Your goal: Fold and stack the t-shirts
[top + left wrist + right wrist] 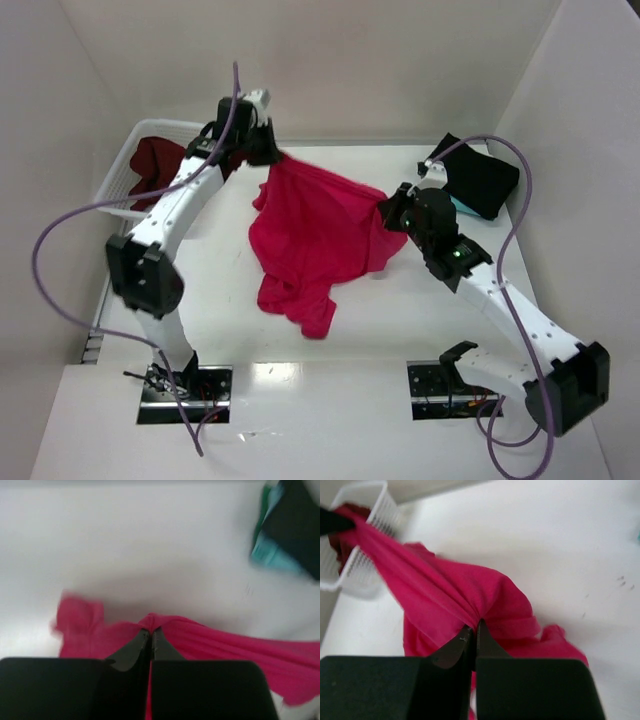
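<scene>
The crimson-pink t-shirt (315,235) hangs stretched between both grippers above the table, its lower part draping down. My left gripper (272,157) is shut on one upper corner of it (151,628). My right gripper (386,210) is shut on the other corner (475,626). The dark maroon t-shirt (155,168) lies in the white lattice basket (122,180) at the far left. The black t-shirt (480,178) lies folded at the far right on top of the teal t-shirt (458,205), whose edge peeks out; both show in the left wrist view (295,530).
The white basket also shows in the right wrist view (360,575) beyond the stretched shirt. White walls close in the table at the back and both sides. The purple cables (60,240) loop beside each arm.
</scene>
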